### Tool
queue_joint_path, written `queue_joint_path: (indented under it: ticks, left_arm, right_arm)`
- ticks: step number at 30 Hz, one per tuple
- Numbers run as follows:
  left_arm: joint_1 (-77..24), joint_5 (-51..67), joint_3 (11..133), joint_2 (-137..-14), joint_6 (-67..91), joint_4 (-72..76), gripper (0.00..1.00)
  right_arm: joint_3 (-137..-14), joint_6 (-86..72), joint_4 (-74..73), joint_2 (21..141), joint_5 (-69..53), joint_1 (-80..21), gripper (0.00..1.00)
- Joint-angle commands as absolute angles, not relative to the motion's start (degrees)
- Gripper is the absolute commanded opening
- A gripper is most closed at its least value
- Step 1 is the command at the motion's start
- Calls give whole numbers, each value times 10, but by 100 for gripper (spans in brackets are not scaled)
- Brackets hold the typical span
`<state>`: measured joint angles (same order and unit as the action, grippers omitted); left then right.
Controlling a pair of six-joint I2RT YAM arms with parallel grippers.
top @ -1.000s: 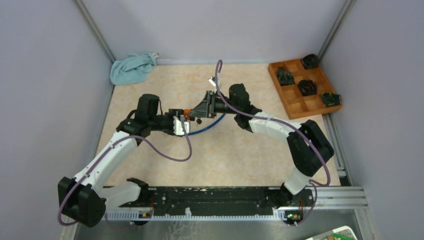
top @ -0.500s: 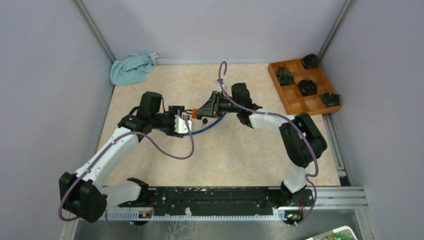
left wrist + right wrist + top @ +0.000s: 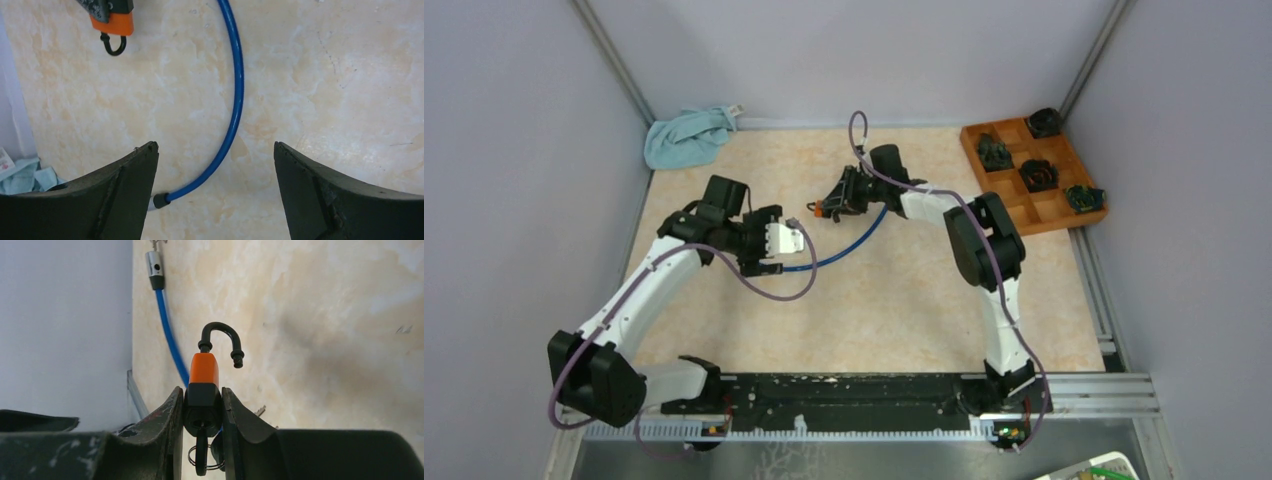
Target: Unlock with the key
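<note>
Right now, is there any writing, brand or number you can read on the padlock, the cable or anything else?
No text can be read anywhere.
Padlock: no marks show.
Cable: plain blue, no print.
Tag by the cloth: print too blurred to read.

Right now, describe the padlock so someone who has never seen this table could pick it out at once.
Start at the marbled beige table and find the blue cable curving across its middle. Beside it, the right hand grips the padlock. It is the only orange-and-black thing there, its black shackle swung open.
</note>
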<state>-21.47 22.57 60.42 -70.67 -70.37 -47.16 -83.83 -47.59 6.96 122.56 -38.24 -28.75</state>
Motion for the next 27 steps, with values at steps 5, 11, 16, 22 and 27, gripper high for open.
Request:
queue_joint_path:
  ticks: [5,11,16,22,27]
  left_arm:
    - [-157,206,633,-707,-647,-479,94]
    - [-133,209,633,-705,-647,-457,94]
    - [-132,211,624,-696,-641,-440,94]
    - [-132,216,596,-678,-630,-410,94]
    - [-127,211,595,-685,-606,-398,96]
  right_arm:
    - [-890,-420,32,1290,-339,-293,0]
    - [-835,-415,38,1275,-341,-306,0]
    - [-800,-424,38,1260,-342,-308,0]
    - [-816,-410,-11,1256,-325,-309,7]
    - [-905,-337,-130,1245,-272,-306,38]
